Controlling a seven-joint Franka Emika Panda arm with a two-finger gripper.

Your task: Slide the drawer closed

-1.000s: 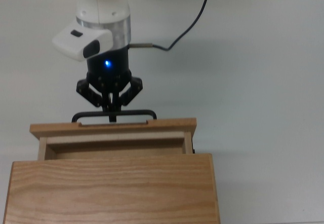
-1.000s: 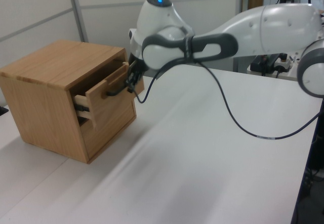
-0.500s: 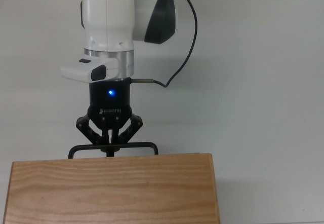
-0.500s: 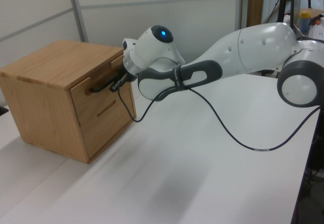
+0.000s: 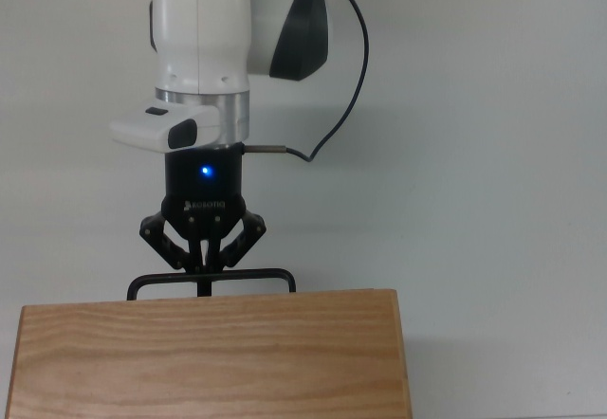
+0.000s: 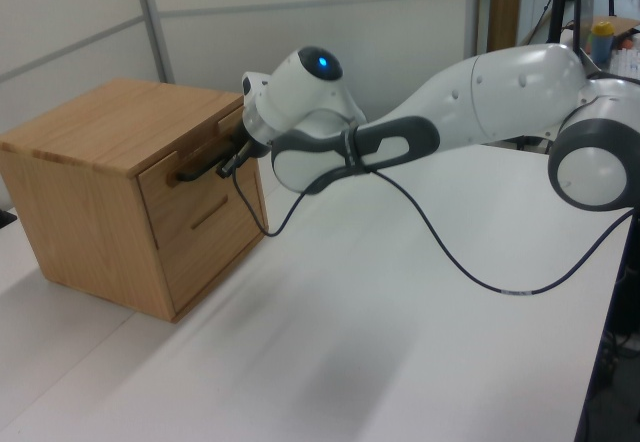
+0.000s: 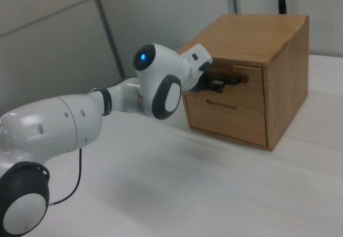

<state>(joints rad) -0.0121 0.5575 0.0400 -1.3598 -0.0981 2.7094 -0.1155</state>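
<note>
Drawer [image 6: 190,177] looks flush in the cabinet [image 6: 105,187] near the desk [image 5: 493,154] edge, gripper [image 5: 203,269] shut empty against the handle [image 5: 211,278]; closing step apparently done, next: open and back off.

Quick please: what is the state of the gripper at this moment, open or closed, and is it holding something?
Gripper: jaws closed on nothing, resting against the black handle of the drawer, which sits pushed into the cabinet.
</note>
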